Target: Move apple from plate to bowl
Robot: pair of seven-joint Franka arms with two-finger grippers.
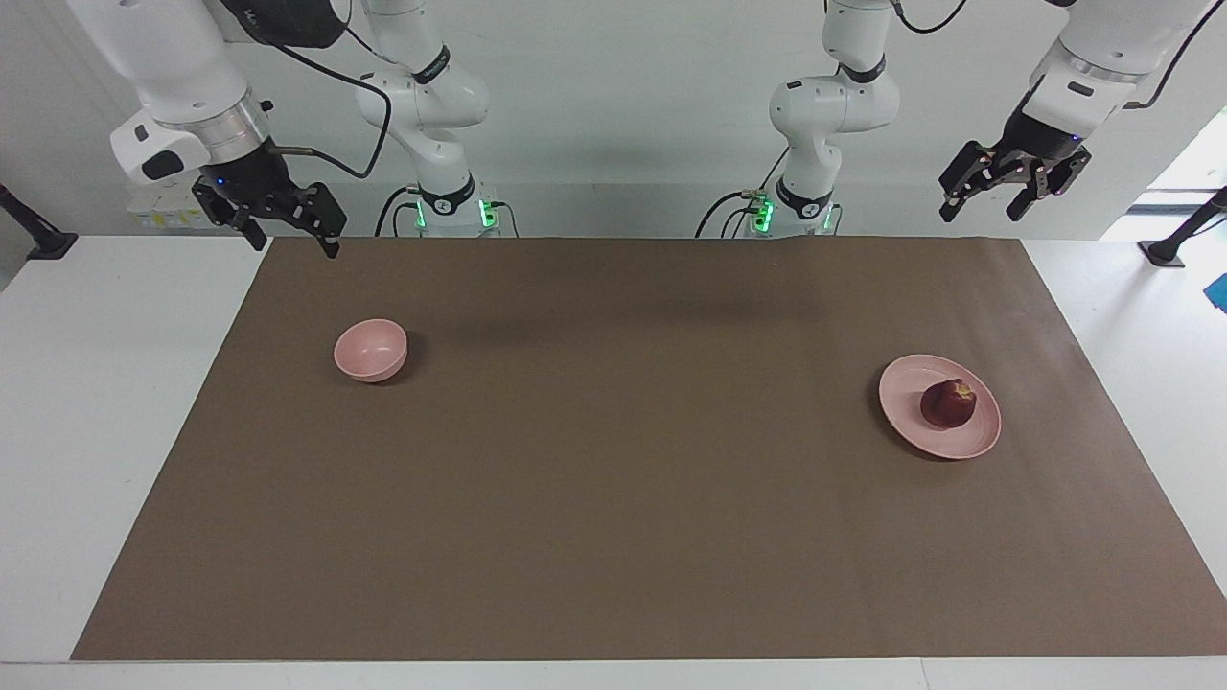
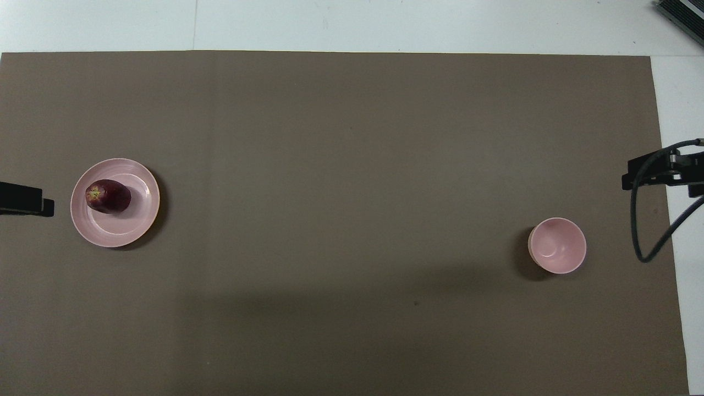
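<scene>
On the plate (image 1: 939, 407), at the right of the facing view, sits the apple (image 1: 949, 403), toward the plate's outer half with its yellowish stem patch showing. In the overhead view the apple (image 2: 108, 196) lies on the plate (image 2: 115, 202) at the frame's left. At the left of the facing view, well apart from the plate, stands the bowl (image 1: 370, 350), with nothing in it; both rest on the brown mat (image 1: 633, 537) that covers the tabletop (image 1: 96, 402).

At the upper right of the facing view the left tool (image 1: 1010, 179) hangs high in the air, its fingers spread wide and holding nothing. At the upper left the right tool (image 1: 280, 218) hangs over the mat's corner, likewise spread and bare; that arm waits.

By my reading the task has not begun: the reach for the apple is the step in hand. Next, the left tool, the closer one, should descend over the plate, straddle the apple and close on its round sides without letting it roll.
</scene>
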